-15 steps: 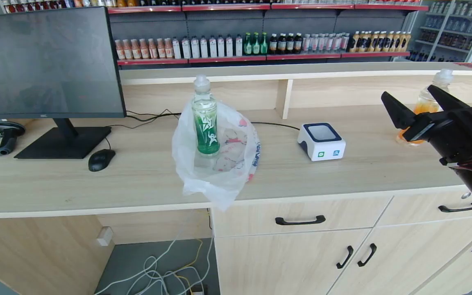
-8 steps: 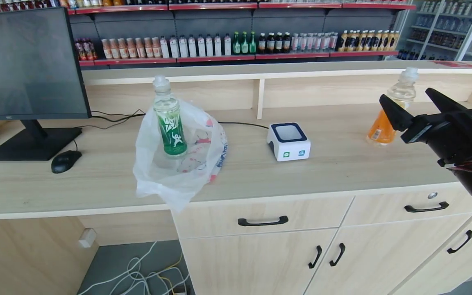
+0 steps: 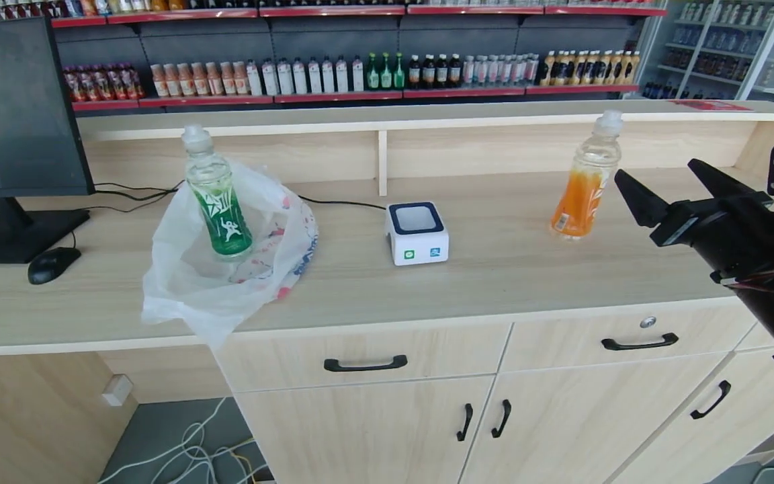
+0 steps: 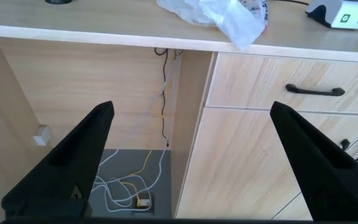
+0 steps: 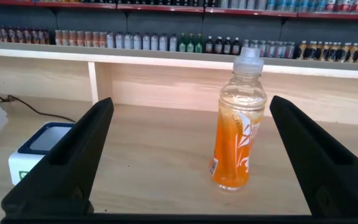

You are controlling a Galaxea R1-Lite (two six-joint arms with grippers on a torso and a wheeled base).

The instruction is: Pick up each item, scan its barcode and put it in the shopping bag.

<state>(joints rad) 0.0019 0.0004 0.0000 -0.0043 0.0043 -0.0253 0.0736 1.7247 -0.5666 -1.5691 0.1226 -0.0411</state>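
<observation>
An orange drink bottle (image 3: 584,181) stands upright on the counter at the right; it faces me between the fingers in the right wrist view (image 5: 240,127). My right gripper (image 3: 672,181) hovers open just right of it, not touching. A green bottle (image 3: 216,198) stands inside the white shopping bag (image 3: 179,282) on the left. The white barcode scanner (image 3: 416,232) sits mid-counter. My left gripper (image 4: 191,165) hangs open below the counter edge, in front of the cabinet, holding nothing.
A monitor (image 3: 11,107) and a mouse (image 3: 53,263) stand at the far left. A raised wooden ledge (image 3: 427,121) runs along the back of the counter. Drawers and doors with black handles (image 3: 365,365) lie below. Cables trail on the floor (image 4: 129,190).
The head camera has panned right, so everything slid left in view and the orange bottle now shows fully. The right gripper stays open near the bottle.
</observation>
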